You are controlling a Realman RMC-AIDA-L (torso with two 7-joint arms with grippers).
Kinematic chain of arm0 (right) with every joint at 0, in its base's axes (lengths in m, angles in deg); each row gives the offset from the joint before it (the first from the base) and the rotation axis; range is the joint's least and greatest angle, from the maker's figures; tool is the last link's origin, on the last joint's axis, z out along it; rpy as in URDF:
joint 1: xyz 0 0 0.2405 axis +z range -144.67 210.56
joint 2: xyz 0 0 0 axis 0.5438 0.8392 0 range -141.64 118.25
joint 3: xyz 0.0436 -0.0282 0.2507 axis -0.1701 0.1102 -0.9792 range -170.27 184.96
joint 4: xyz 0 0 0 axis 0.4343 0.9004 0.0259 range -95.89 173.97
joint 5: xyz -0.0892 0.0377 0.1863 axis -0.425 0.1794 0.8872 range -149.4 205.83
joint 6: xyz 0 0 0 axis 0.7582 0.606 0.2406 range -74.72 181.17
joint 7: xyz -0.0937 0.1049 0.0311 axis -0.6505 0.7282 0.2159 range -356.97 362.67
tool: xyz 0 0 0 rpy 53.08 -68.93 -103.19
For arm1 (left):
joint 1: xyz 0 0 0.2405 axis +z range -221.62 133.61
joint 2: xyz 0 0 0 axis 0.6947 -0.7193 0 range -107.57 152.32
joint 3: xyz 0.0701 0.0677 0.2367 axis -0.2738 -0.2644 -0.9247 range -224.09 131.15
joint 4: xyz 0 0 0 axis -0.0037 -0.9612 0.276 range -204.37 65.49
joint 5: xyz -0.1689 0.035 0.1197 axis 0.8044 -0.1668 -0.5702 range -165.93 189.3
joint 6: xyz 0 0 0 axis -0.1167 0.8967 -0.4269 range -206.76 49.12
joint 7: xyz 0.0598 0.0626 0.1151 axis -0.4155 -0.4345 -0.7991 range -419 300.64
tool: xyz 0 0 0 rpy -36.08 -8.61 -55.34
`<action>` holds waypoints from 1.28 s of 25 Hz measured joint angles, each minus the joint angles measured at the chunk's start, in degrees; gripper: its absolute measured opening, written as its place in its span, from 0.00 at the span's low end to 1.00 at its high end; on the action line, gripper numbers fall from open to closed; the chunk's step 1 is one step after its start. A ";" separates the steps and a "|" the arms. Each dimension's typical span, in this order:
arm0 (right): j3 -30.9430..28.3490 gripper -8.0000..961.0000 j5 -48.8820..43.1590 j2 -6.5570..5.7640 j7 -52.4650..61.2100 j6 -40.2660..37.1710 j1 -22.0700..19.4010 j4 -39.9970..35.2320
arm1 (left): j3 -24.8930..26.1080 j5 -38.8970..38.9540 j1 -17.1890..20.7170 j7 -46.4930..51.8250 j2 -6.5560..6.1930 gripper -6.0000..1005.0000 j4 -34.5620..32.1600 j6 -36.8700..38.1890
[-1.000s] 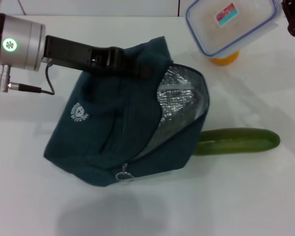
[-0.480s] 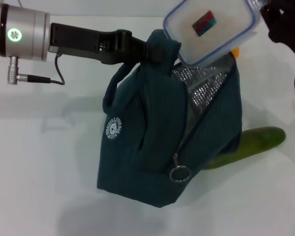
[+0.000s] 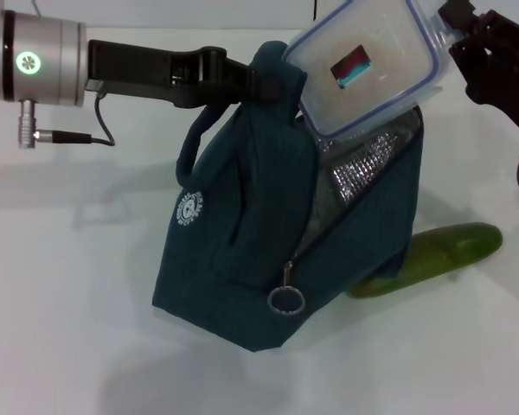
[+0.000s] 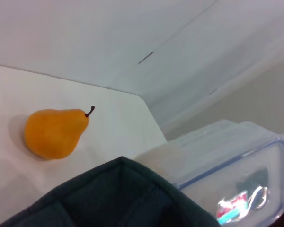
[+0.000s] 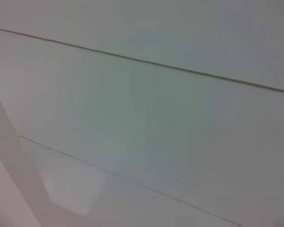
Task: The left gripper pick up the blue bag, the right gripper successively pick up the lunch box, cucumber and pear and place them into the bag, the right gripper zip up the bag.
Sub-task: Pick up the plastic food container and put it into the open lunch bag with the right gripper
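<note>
Blue bag [image 3: 277, 216], centre frame, is held up by its top in the clamped left gripper [image 3: 258, 85], mouth opened for loading. Lunch box [image 3: 368, 65], upper right, is gripped by the right gripper [image 3: 450, 39] above it.

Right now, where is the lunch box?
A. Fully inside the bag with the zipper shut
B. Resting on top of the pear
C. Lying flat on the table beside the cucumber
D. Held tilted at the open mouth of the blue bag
D: in the head view the right gripper holds the lunch box tilted over the silver-lined opening of the blue bag, which the left gripper holds up.
</note>
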 joint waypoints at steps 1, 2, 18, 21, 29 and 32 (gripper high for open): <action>0.00 0.10 -0.09 0.00 0.03 -0.16 -0.06 0.00 | 0.01 0.02 0.01 -0.12 -0.06 0.05 0.28 -0.18; 0.00 0.10 -0.33 0.00 0.08 -0.34 -0.14 0.01 | 0.03 0.10 0.03 -0.29 -0.17 0.05 0.59 -0.39; 0.08 0.10 -4.42 0.00 0.45 0.00 -3.39 -0.64 | 0.89 1.07 0.82 -1.17 -0.70 0.05 1.05 -1.49; 0.09 0.10 -5.07 0.00 0.21 1.29 -3.23 -0.64 | 0.90 1.08 0.87 -1.17 -0.67 0.05 1.04 -1.36; 0.06 0.10 -8.54 0.00 0.08 7.46 1.28 -0.33 | 0.51 2.39 0.87 -1.41 -0.48 0.05 1.09 -0.87; 0.00 0.10 -10.26 0.00 0.08 9.65 3.67 0.25 | 0.49 2.45 0.87 -1.49 -0.46 0.05 1.12 -0.78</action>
